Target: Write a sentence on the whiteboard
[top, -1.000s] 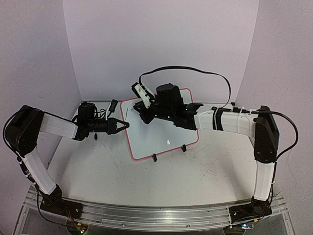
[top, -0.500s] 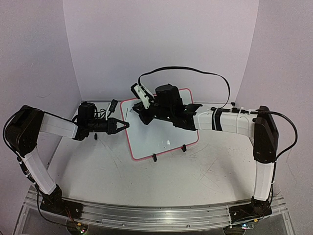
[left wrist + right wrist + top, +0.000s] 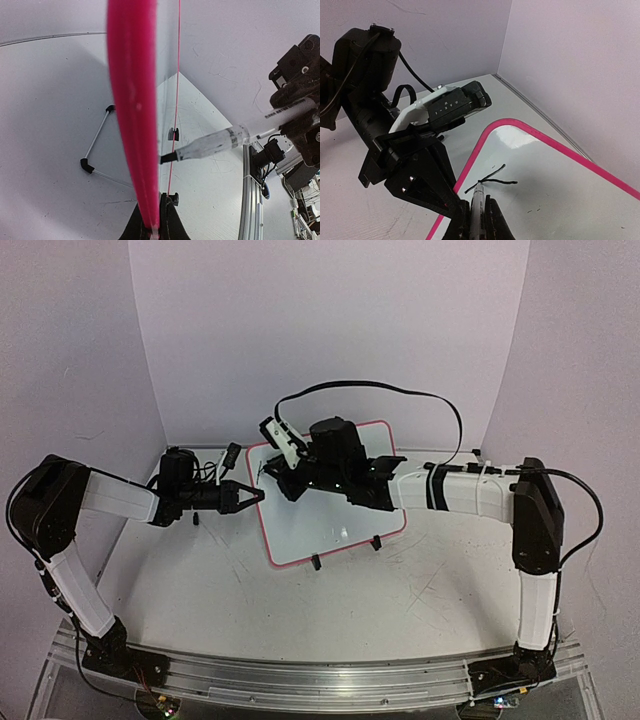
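Right gripper (image 3: 475,221), clamping the marker (image 3: 210,145), has shifted left, tip seemingly on whiteboard (image 3: 330,525); left gripper (image 3: 252,497) pinches its rim (image 3: 132,100).

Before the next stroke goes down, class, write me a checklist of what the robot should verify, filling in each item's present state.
1. Left end effector clamped on the whiteboard rim: ok.
2. Right end effector shut on the marker: ok.
3. Marker tip at the black strokes: ok.
4. Tip actually touching the surface: cannot tell.
5. Writing complete: not ok, only those strokes.
6. Blank board beside the strokes: ok.
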{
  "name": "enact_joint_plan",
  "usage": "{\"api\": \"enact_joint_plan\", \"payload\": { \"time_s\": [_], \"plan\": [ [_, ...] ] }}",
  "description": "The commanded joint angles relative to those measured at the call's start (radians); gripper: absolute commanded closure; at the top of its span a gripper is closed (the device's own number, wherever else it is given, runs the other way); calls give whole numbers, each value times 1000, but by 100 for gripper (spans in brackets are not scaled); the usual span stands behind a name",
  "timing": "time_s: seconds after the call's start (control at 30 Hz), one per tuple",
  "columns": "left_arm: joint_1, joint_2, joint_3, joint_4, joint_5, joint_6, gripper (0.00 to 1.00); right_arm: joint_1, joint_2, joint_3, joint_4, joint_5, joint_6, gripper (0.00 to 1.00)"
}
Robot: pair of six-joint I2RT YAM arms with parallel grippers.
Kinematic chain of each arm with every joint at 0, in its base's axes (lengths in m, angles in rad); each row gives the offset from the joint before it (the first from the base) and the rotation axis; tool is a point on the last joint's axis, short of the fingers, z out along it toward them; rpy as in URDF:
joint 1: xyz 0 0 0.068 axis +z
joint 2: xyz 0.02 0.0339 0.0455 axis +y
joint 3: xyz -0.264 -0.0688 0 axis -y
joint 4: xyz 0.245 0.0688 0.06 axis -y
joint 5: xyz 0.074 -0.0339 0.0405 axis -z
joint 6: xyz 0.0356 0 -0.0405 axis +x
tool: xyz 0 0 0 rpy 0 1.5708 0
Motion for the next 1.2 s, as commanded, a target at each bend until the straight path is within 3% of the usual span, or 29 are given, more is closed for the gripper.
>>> {"api": "enact_joint_plan", "payload": {
  "time_s": [0.0,0.83,1.17],
  "plan": [
    [12,-1,18,-36,-156,97,100,1,12,41,-2,45,15,100],
    [12,-2,23,-47,-159,103,100,-12,-98,-107,14,151,21,100],
    [11,2,22,-51,-159,105,100,-13,-190,-141,82,26,61,100]
  ]
}}
